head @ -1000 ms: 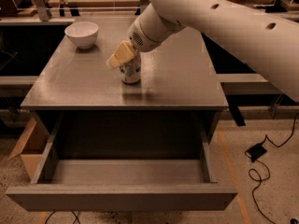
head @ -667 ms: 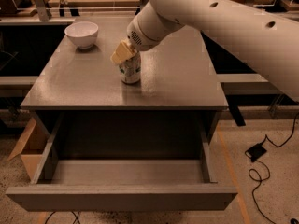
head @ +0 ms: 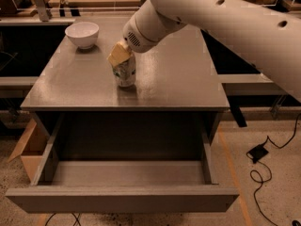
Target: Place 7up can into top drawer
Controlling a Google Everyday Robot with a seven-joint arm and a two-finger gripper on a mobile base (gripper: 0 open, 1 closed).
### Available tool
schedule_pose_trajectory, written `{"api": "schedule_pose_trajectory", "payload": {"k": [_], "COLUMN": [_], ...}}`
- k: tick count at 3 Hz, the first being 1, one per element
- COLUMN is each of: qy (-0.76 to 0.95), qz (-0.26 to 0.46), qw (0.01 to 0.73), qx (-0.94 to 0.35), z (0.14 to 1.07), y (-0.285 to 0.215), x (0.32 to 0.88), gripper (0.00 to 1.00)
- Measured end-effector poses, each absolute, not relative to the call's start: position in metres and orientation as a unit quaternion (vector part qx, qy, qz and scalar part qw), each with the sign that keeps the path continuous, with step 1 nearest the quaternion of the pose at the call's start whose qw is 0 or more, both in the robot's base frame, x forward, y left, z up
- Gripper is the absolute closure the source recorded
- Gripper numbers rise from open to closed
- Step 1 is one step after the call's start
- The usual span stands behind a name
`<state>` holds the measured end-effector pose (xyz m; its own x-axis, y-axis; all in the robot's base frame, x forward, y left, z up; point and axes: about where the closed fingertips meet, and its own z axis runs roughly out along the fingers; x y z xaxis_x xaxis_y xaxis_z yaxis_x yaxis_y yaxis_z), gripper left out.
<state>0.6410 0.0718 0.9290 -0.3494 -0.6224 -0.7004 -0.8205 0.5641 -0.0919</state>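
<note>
The 7up can (head: pixel 125 74), silvery white with green markings, stands upright on the grey cabinet top (head: pixel 178 79), left of its middle. My gripper (head: pixel 123 55) comes down from the upper right on the white arm and is closed around the can's top; a tan finger pad (head: pixel 119 54) covers the can's upper left side. The top drawer (head: pixel 122 199) is pulled wide open below the cabinet's front edge. Its floor (head: pixel 127 173) holds nothing.
A white bowl (head: pixel 82 33) sits at the back left corner of the cabinet top. A cardboard box (head: pixel 26 149) stands on the floor left of the drawer. A black cable and plug (head: pixel 257 152) lie on the floor to the right.
The gripper and the can have shifted together a little to the left and toward the front edge. The bowl and the drawer have not moved.
</note>
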Motion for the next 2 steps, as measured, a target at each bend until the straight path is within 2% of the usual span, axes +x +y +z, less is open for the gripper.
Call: {"api": "schedule_pose_trajectory", "payload": {"k": [1,2], "qy": [0.791,0.792], "qz": [0.130,0.122], "qw": [0.347,0.329], "qx": [-0.486,-0.499], "z": [0.949,0.957], "y": [0.066,0.057], "x": [0.591,0.552], "gripper": [1.00,1.00]}}
